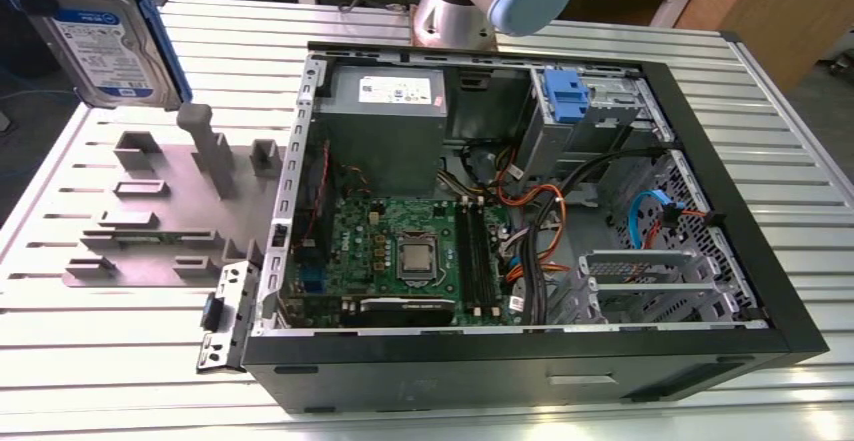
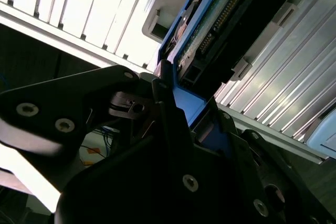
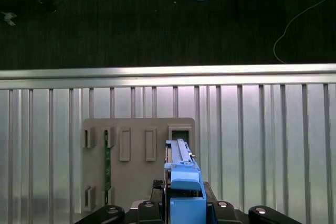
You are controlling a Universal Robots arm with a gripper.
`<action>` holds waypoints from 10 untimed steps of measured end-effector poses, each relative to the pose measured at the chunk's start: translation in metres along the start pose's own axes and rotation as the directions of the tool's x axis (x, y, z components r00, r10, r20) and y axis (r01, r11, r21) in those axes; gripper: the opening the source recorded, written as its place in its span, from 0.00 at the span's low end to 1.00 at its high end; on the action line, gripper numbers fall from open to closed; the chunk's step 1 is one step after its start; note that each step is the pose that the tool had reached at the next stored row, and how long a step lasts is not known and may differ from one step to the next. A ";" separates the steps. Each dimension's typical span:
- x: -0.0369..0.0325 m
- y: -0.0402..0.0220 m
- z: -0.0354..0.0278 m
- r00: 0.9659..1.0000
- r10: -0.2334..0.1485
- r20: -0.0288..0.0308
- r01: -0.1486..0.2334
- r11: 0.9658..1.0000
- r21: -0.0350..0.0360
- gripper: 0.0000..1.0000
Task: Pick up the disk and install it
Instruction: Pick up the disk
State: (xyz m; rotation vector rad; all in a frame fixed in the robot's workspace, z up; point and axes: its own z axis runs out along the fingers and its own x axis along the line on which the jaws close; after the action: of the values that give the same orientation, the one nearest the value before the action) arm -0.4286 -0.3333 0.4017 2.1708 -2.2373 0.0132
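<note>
While the gripper (image 3: pixel 184 207) clamps one disk (image 1: pixel 107 31) aloft, one computer case (image 1: pixel 747 261) lies open | fixture plates (image 1: pixel 147 221): one

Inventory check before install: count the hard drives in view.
1: the disk, upright at the exterior view's upper left, over the grey holder plate. More may sit hidden in the computer case's bays.
</note>
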 end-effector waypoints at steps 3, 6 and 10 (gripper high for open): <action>0.0000 0.0000 -0.0011 1.000 0.000 0.000 0.000 1.000 0.000 0.36; 0.0001 0.0000 -0.0020 1.000 0.000 0.000 0.000 1.000 0.000 0.36; 0.0001 0.0000 -0.0031 1.000 0.000 0.000 0.000 1.000 0.000 0.36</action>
State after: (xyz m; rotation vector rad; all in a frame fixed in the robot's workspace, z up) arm -0.4286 -0.3333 0.4047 2.1709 -2.2373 0.0132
